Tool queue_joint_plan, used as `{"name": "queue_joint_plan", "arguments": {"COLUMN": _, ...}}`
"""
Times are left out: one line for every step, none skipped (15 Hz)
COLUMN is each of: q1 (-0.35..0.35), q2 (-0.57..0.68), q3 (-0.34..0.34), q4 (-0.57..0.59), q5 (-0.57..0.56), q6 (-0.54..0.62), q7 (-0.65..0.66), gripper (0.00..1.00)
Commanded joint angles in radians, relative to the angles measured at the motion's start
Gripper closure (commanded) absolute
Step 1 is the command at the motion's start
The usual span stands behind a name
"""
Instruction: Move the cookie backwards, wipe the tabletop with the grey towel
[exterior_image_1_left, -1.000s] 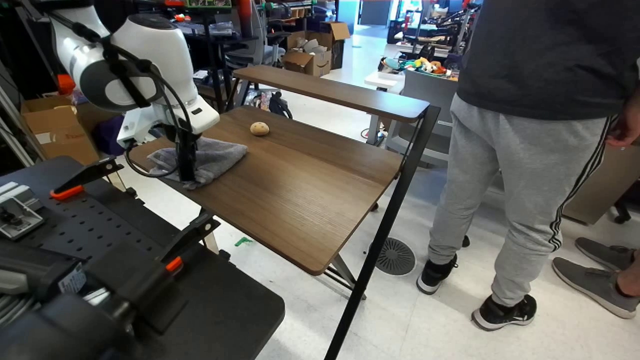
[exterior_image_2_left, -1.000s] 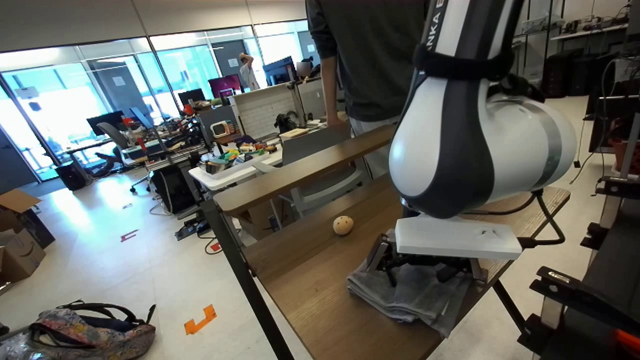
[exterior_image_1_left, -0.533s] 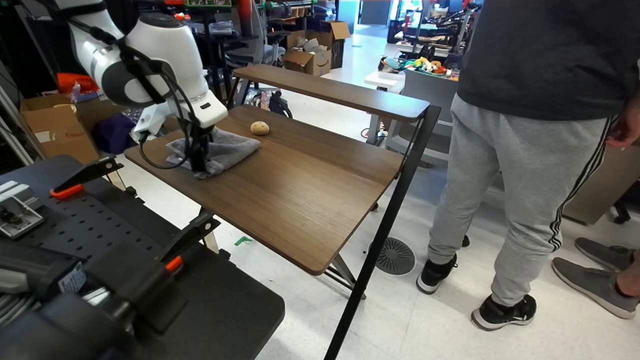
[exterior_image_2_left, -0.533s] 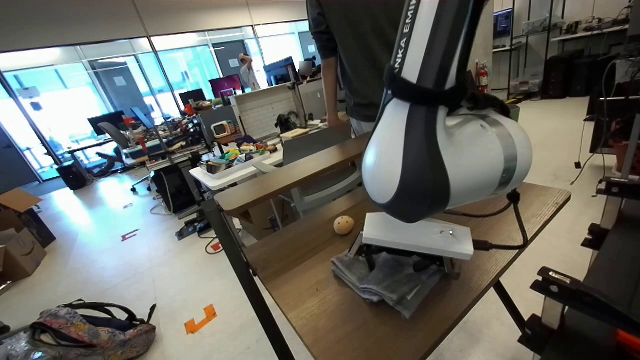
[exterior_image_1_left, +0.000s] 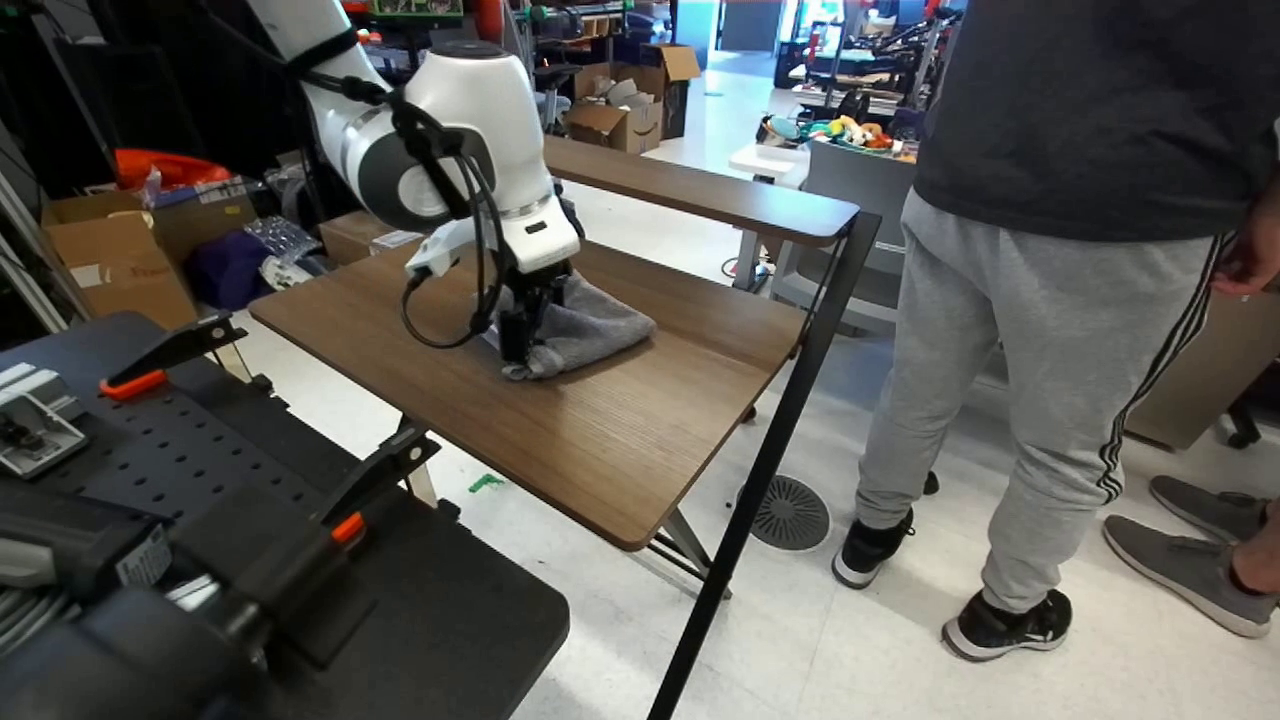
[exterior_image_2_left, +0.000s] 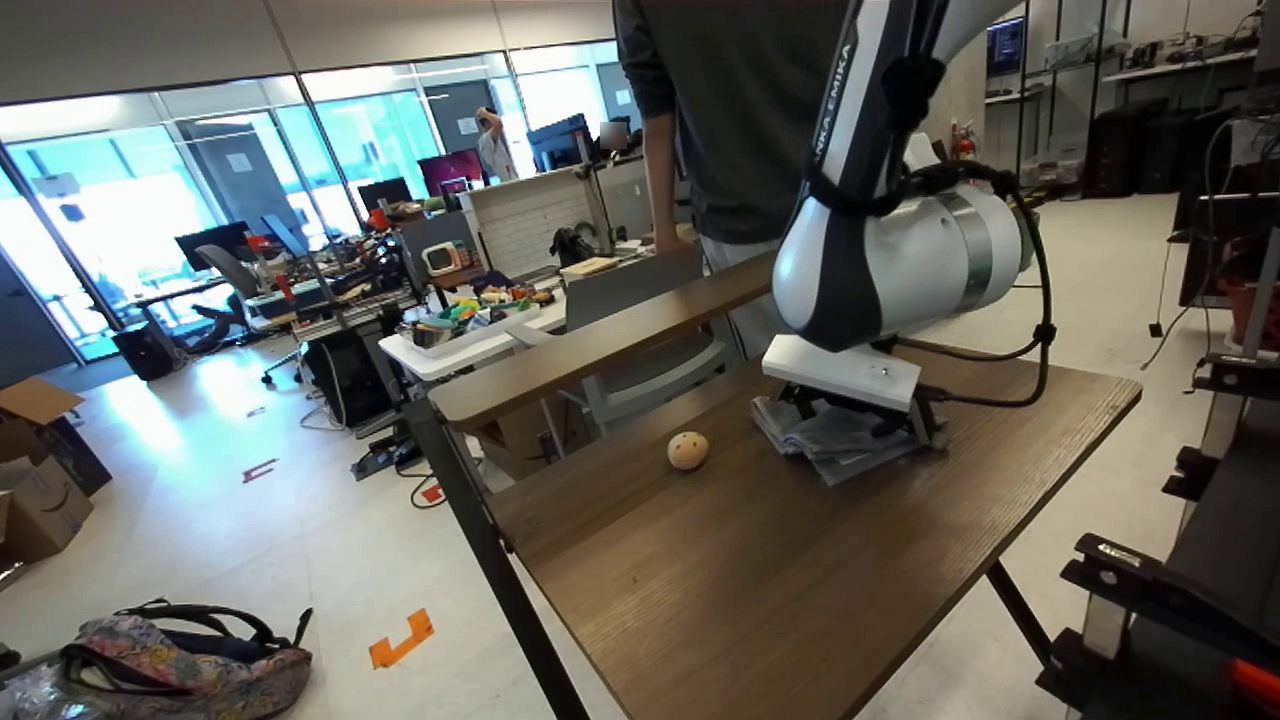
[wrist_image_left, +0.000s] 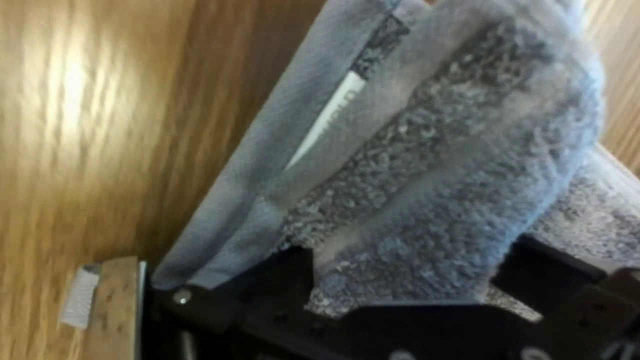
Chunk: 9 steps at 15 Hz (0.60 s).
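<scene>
Cookie (exterior_image_2_left: 687, 451): round, pale, dark-dotted; on the table (exterior_image_2_left: 720, 600), towards its shelf side, near the towel but apart from it.

Towel (wrist_image_left: 425, 240): grey, folded and rumpled, on the table beneath the gripper; white label (wrist_image_left: 327, 115) among the folds in the wrist view, lettering blurred.

Gripper (exterior_image_2_left: 858, 420): black, pointing down at the towel; fingers (exterior_image_2_left: 927, 428) spread well apart, folds of towel lying between them.

Arm (exterior_image_1_left: 480, 110): white, strapped and cabled in black, above the towel in both exterior views.

Table: brown, wood-grained, on a dark frame.

Shelf (exterior_image_2_left: 610, 342): same brown, raised along one long edge of the table.

Chair (exterior_image_2_left: 625, 290): grey, just behind the shelf.

Person (exterior_image_1_left: 1060, 300): standing, dark top, grey trousers.

Bench (exterior_image_1_left: 470, 610): black, partly perforated, beside the table; clamps (exterior_image_1_left: 175, 352) at its edge, black with orange.

Boxes (exterior_image_1_left: 640, 120): cardboard, on the floor.

Backpack (exterior_image_2_left: 185, 660): patterned, also on the floor.
</scene>
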Motion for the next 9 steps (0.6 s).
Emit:
{"name": "queue_joint_plan", "arguments": {"q1": -0.037, "q2": 0.176, "q3": -0.078, "q4": 0.191, "q5": 0.004, "q6": -0.039, "q7": 0.140, "gripper": 0.00}}
{"name": "queue_joint_plan", "arguments": {"q1": -0.051, "q2": 0.195, "q3": -0.093, "q4": 0.235, "q5": 0.002, "q6": -0.059, "q7": 0.187, "gripper": 0.00}}
{"name": "queue_joint_plan", "arguments": {"q1": -0.059, "q2": 0.222, "q3": -0.111, "q4": 0.286, "q5": 0.001, "q6": -0.077, "q7": 0.244, "gripper": 0.00}}
{"name": "queue_joint_plan", "arguments": {"q1": -0.063, "q2": 0.246, "q3": -0.127, "q4": 0.328, "q5": 0.000, "q6": -0.090, "q7": 0.303, "gripper": 0.00}}
{"name": "queue_joint_plan", "arguments": {"q1": -0.066, "q2": 0.263, "q3": -0.136, "q4": 0.368, "q5": -0.005, "q6": -0.107, "q7": 0.359, "gripper": 0.00}}
{"name": "queue_joint_plan", "arguments": {"q1": -0.072, "q2": 0.282, "q3": -0.140, "q4": 0.409, "q5": -0.012, "q6": -0.114, "q7": 0.407, "gripper": 0.00}}
{"name": "queue_joint_plan", "arguments": {"q1": -0.070, "q2": 0.294, "q3": -0.148, "q4": 0.449, "q5": -0.020, "q6": -0.126, "q7": 0.458, "gripper": 0.00}}
{"name": "queue_joint_plan", "arguments": {"q1": -0.072, "q2": 0.311, "q3": -0.152, "q4": 0.489, "q5": -0.029, "q6": -0.133, "q7": 0.501, "gripper": 0.00}}
{"name": "queue_joint_plan", "arguments": {"q1": -0.069, "q2": 0.326, "q3": -0.159, "q4": 0.527, "q5": -0.036, "q6": -0.133, "q7": 0.543, "gripper": 0.00}}
